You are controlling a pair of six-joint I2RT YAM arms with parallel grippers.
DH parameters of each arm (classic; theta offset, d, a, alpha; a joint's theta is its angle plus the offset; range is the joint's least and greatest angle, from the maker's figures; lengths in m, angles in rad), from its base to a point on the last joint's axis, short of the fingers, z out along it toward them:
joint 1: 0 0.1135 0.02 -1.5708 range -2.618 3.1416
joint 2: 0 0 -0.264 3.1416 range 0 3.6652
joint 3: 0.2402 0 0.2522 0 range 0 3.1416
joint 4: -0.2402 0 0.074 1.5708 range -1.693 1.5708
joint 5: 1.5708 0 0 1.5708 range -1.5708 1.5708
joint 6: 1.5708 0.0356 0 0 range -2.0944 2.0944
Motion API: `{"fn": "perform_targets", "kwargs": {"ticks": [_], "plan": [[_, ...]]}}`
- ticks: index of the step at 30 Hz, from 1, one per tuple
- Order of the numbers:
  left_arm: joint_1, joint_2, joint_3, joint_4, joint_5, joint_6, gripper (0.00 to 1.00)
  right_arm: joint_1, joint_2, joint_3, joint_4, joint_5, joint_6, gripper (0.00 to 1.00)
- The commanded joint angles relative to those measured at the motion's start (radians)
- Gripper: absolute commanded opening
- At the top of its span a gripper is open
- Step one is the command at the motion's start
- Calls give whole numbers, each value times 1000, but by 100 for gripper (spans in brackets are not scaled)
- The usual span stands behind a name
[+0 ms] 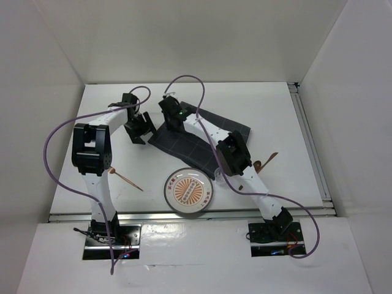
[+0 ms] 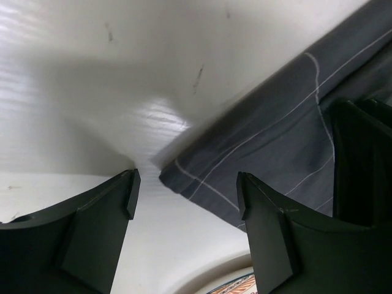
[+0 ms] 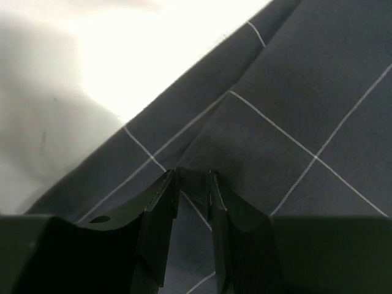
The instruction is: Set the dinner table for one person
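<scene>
The white dinner table (image 1: 257,104) carries a dark grey grid-lined cloth (image 1: 184,147) lying crumpled at its middle. My right gripper (image 1: 168,122) is at the cloth's left end, part open over the cloth (image 3: 306,104), which shows between the jaws of this gripper (image 3: 192,180). My left gripper (image 1: 142,127) is open and empty just left of the cloth. In the left wrist view the cloth's corner (image 2: 275,135) lies ahead of the open gripper (image 2: 187,190). A round plate (image 1: 188,191) with an orange pattern sits near the front edge.
A thin brown wooden utensil (image 1: 125,179) lies left of the plate and another (image 1: 266,161) lies to its right, beside the right arm. The plate's rim (image 2: 226,283) shows at the bottom of the left wrist view. White walls enclose the table on three sides.
</scene>
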Motion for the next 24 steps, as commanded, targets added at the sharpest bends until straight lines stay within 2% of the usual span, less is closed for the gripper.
{"fn": "perform_targets", "kwargs": {"ticks": [1,2,4,6,7,8,9,11,12,13,17,24], "plan": [[-13,58,34,-22,-30,-17,82,7,-4,-8,19,35,-10,36],[-13,58,34,-22,-30,-26,80,7,-4,-8,19,35,-20,36],[-24,58,34,-22,-30,-26,80,7,-4,-8,19,35,-20,44],[-33,67,34,-22,-30,-26,74,7,6,-8,10,35,-20,46],[-33,67,34,-22,-30,-26,68,7,6,-8,10,35,-20,46],[-33,67,34,-22,-30,-26,53,7,6,-8,10,35,-20,46],[-33,67,34,-22,-19,-26,41,7,6,-8,10,35,-20,42],[-33,67,34,-22,-19,-26,22,7,6,-8,10,35,-20,35],[-33,67,34,-22,-19,-26,7,7,6,-8,10,35,-20,27],[-33,67,46,-31,-19,-26,1,7,-5,-8,10,35,-20,22],[-33,58,89,-69,-19,-17,0,-12,-40,-8,10,35,-20,0],[-15,-1,178,-114,-10,12,0,-59,-187,-34,10,14,-20,0]]}}
